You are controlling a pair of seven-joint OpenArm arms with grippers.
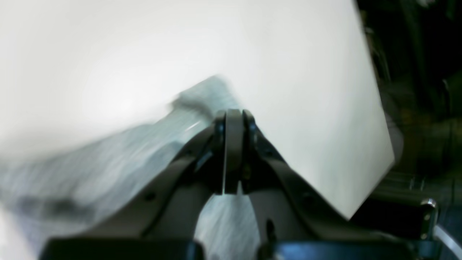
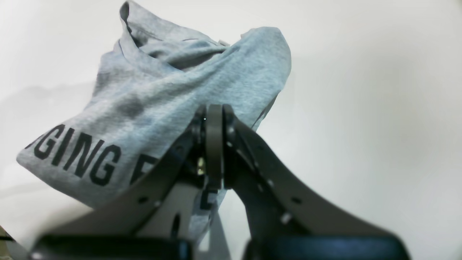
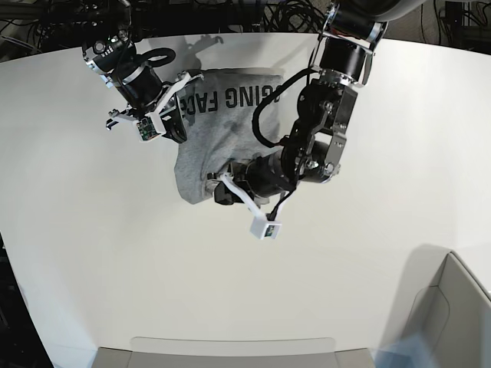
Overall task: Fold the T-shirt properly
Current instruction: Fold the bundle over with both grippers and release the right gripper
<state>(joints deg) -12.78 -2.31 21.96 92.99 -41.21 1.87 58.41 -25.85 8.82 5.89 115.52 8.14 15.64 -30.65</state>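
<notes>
I work over a broad white table, evenly lit. Beyond its far edge hang dark tangled cables (all in shadow). A pale box sits at the near corner.

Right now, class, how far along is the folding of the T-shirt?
Early stage. Nothing looks neatly folded: the T-shirt lies bunched on the table, lettering partly showing. In hand: nothing; the right gripper and left gripper each have shut, empty jaws above the T-shirt. Left: spreading it flat, then folding sleeves and body.
</notes>
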